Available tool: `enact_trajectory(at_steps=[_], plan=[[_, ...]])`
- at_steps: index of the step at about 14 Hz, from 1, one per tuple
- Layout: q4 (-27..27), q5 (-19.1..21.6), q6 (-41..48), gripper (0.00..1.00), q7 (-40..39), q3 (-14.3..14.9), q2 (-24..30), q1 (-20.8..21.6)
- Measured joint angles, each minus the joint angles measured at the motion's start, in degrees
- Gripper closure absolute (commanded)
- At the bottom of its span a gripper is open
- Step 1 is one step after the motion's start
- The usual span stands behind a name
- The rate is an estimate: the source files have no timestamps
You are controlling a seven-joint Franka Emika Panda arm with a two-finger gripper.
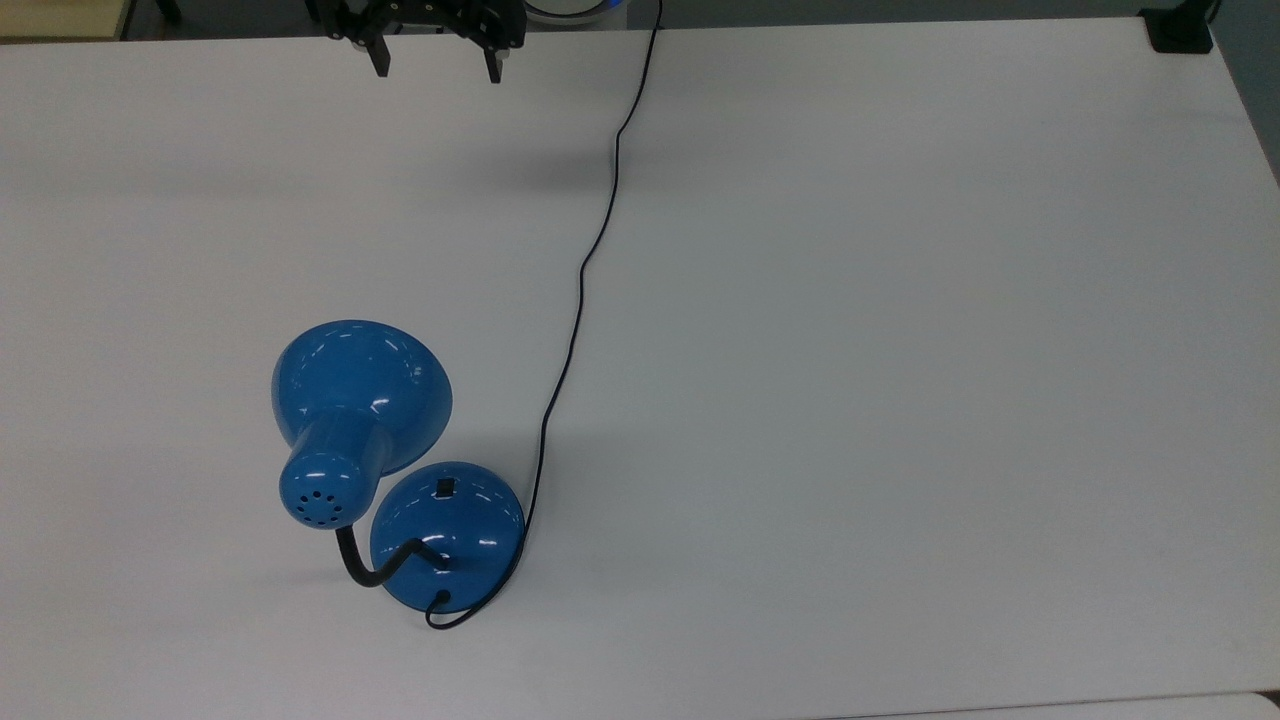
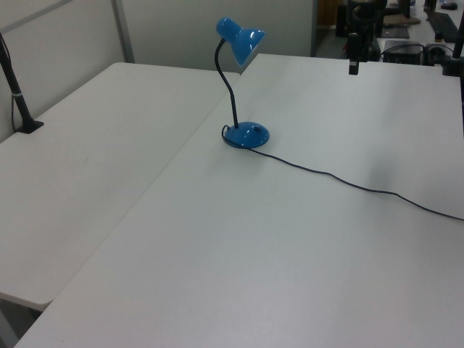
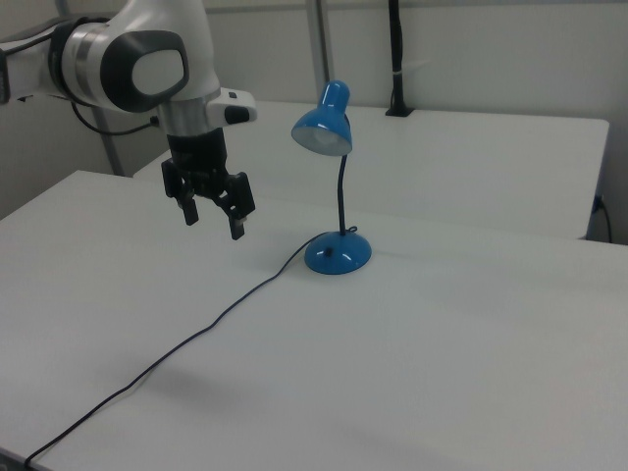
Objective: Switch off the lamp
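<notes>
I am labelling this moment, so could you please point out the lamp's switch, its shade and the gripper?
switch [image 1: 445, 489]: top view, the black rocker on the domed base.
shade [image 1: 362, 385]: top view, the blue bell's upper surface.
gripper [image 3: 213, 222]: right view, midway between its open fingertips.

Bare table [image 1: 900, 350] around lamp [image 1: 447, 530]; cord [image 1: 578, 300] crosses approach.

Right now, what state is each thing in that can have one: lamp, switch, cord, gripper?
lamp: upright on the table, shade unlit, nothing touching it.
rocker switch: on the base's top, free of contact; which way it is tipped cannot be told.
cord: slack, lying loose across the table.
gripper: open, empty, raised above the table and well apart from the lamp.
</notes>
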State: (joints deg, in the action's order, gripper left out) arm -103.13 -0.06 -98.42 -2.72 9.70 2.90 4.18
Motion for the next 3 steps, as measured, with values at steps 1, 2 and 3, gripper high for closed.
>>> enact_trajectory(at_steps=[1,2,3], plan=[[0.08,-0.22,0.41,0.0,0.02,0.0,0.0,-0.13],[0.12,-0.27,0.79,0.0,0.03,0.0,0.0,-0.25],[0.12,-0.3,0.98,0.0,0.04,0.0,-0.01,-0.32]])
